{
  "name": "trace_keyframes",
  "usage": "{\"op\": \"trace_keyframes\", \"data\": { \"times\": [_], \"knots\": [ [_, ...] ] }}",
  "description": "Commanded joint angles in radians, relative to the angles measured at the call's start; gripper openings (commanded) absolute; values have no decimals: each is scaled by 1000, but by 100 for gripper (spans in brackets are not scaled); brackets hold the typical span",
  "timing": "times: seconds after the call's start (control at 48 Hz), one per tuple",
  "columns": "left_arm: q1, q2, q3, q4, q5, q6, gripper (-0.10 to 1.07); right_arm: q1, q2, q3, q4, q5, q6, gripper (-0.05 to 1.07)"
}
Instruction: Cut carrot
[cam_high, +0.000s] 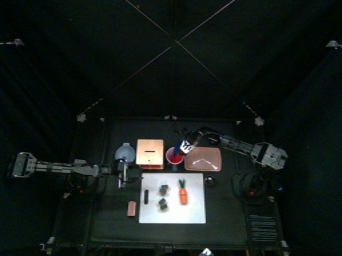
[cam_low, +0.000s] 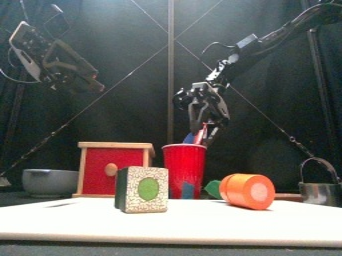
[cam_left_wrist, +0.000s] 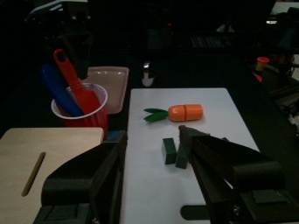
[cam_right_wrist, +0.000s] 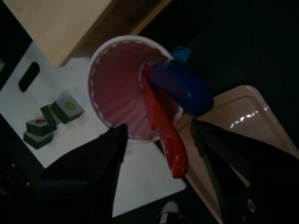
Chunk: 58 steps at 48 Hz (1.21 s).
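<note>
Black curtains all round. Right gripper (cam_right_wrist: 158, 140), jaws spread wide and empty, hangs nose-down over red cup (cam_right_wrist: 117, 83) holding red (cam_right_wrist: 163, 131) and blue utensils (cam_right_wrist: 181, 83). Left gripper (cam_left_wrist: 152, 171) agape, raised. Carrot (cam_left_wrist: 184, 111) lies on white board (cam_left_wrist: 228, 131).

Dim curtained pen, with light falling only on the table's middle.

From above, the white board (cam_high: 171, 194) is glowing as the brightest patch while the black curtains (cam_high: 80, 60) are swallowing everything round it. In the front view the board's near edge is lying soft and out of focus. In the right wrist view a sheen is showing on the red cup (cam_right_wrist: 126, 86) rim and on the tray (cam_right_wrist: 247, 114), and the jaws are reading as dark, blurred shapes.
</note>
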Motion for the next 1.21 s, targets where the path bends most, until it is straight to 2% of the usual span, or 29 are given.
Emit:
{"op": "trace_keyframes", "data": {
  "times": [0.0,0.229,0.417,0.646,0.854,1.042,1.188],
  "knots": [
    [2,0,-11,0,-9,2,87,-2,-18,-31,6,-2,0,85],
    [3,0,-9,0,-11,2,87,0,-17,-35,11,0,11,60],
    [3,0,-9,0,-9,0,87,3,-20,-35,12,0,14,46],
    [3,0,-8,0,-9,-2,87,6,-69,-31,12,5,17,45],
    [5,0,-8,-5,-11,5,87,14,-172,-11,0,3,14,45],
    [14,0,-15,11,-11,6,87,29,-287,52,-6,-15,-2,45],
    [31,0,-26,17,-12,6,87,60,-382,126,-8,-77,-5,45]
  ]
}}
